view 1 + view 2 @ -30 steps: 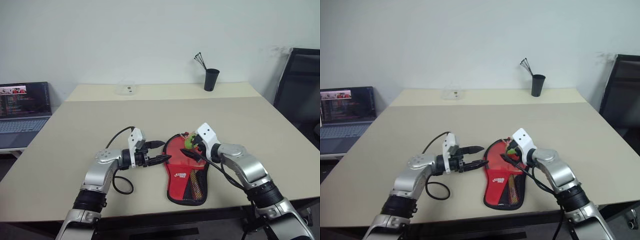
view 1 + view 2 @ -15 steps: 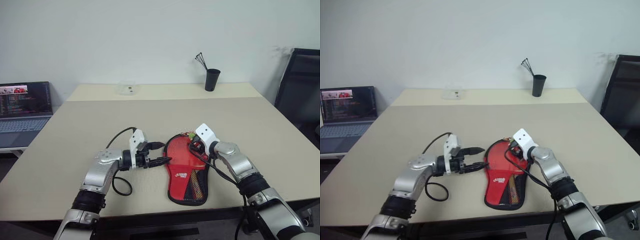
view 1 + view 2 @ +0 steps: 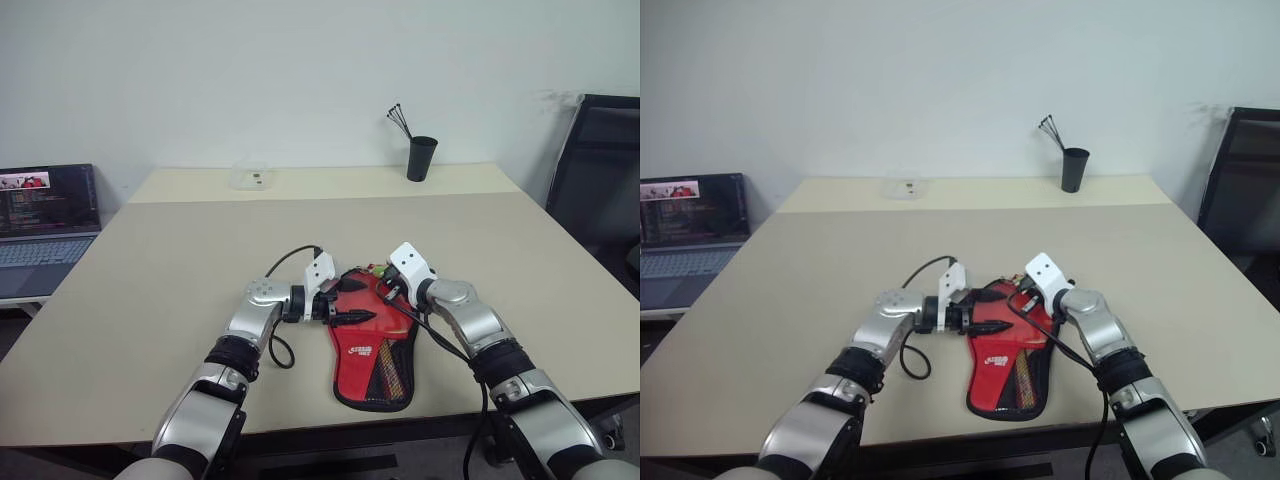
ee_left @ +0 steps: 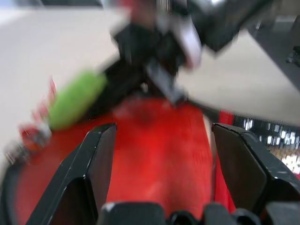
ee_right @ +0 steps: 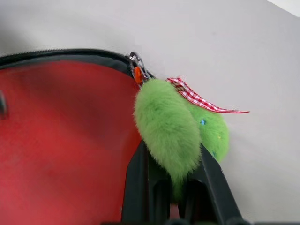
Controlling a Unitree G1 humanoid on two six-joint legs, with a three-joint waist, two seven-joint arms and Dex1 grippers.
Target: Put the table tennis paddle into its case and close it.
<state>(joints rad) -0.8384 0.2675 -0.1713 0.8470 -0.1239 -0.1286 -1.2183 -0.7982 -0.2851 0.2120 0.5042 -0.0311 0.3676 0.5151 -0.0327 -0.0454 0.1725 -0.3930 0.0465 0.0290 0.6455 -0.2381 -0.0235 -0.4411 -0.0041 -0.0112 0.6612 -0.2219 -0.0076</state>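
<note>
The case (image 3: pixel 372 345) lies red side up near the table's front edge, with white lettering and a black mesh pocket at its narrow end. The table tennis paddle is hidden. My right gripper (image 3: pixel 386 291) is shut on the fuzzy green tag (image 5: pixel 168 122) that hangs from the zip (image 5: pixel 138 71) at the round end's far rim. From the left, my left gripper (image 3: pixel 355 303) reaches over the round end and stands open. Red fabric (image 4: pixel 154 140) shows between its fingers (image 4: pixel 96 164). Whether they touch it I cannot tell.
A black cup (image 3: pixel 420 158) with thin sticks stands at the table's far right. A clear plastic box (image 3: pixel 250 177) sits at the far edge. An open laptop (image 3: pixel 45 215) is off the table's left side and a black chair (image 3: pixel 600 170) stands to the right.
My left gripper has moved right from beside the case to over its round end. My right gripper has closed on the green tag.
</note>
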